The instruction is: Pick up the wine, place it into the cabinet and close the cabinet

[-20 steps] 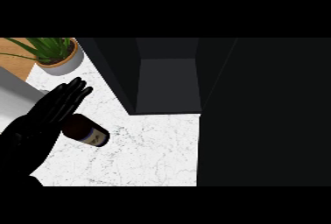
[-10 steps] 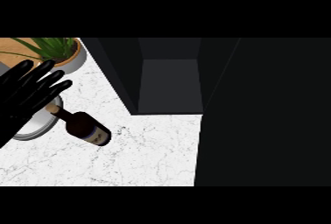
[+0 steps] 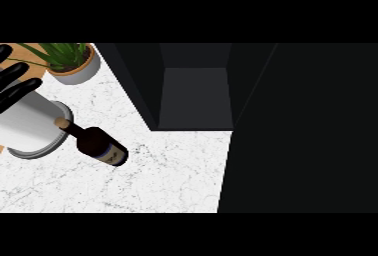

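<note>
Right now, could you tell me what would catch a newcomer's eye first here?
The dark wine bottle stands on the white marble counter, beside a white canister. To its right gapes the open black cabinet. A black left hand shows at the view's left edge, fingers straight, near a potted plant.

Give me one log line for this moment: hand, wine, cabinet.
left hand: open, upper left edge, off bottle | wine bottle: on counter, ungrasped | cabinet: open, nothing visible inside | right hand: not visible

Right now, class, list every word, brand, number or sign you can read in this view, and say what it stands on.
No readable text anywhere.
wine bottle: has a pale label band near its base, but no letters can be made out on it.
white canister, plant pot, cabinet: no markings visible.
</note>
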Robot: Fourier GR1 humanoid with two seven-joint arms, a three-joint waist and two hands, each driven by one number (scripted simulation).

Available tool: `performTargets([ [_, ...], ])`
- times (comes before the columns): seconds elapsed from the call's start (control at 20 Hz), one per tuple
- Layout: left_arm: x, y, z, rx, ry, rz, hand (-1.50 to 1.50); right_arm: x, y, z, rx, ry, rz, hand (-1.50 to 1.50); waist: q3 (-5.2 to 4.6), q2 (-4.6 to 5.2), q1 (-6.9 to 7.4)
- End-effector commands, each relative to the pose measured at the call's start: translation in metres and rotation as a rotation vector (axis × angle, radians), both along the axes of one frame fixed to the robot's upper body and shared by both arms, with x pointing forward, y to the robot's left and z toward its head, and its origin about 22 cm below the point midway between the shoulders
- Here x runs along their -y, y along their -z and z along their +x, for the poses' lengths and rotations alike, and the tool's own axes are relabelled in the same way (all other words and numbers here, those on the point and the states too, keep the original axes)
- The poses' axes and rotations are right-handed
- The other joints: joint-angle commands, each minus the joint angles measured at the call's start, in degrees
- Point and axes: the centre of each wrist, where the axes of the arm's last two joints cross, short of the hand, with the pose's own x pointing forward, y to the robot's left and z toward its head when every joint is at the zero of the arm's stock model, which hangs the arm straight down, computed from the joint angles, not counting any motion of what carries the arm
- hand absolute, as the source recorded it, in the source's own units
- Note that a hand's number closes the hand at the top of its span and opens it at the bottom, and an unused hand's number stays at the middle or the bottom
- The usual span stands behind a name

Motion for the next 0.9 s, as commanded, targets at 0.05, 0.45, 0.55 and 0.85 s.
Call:
performTargets([
  [0.05, -0.007, -0.017, 0.003, -0.022, -0.022, 0.008, -1.5, 0.0, -0.022, -0.022, 0.029, 0.023, -0.005, -1.5, 0.01, 0.06, 0.0],
  [0.45, -0.005, 0.004, 0.008, -0.03, -0.046, 0.05, -1.5, -0.008, -0.034, -0.038, 0.021, 0.036, 0.016, -1.5, -0.08, -0.09, -0.55],
  [0.55, -0.005, 0.008, 0.014, -0.053, -0.056, 0.067, -1.5, -0.008, -0.031, -0.038, 0.039, 0.018, 0.019, -1.5, -0.03, -0.06, -0.71],
  [0.85, -0.004, 0.033, 0.011, -0.06, -0.065, 0.073, -1.5, -0.002, -0.032, -0.038, 0.038, 0.032, -0.013, -1.5, -0.02, -0.02, -0.59],
])
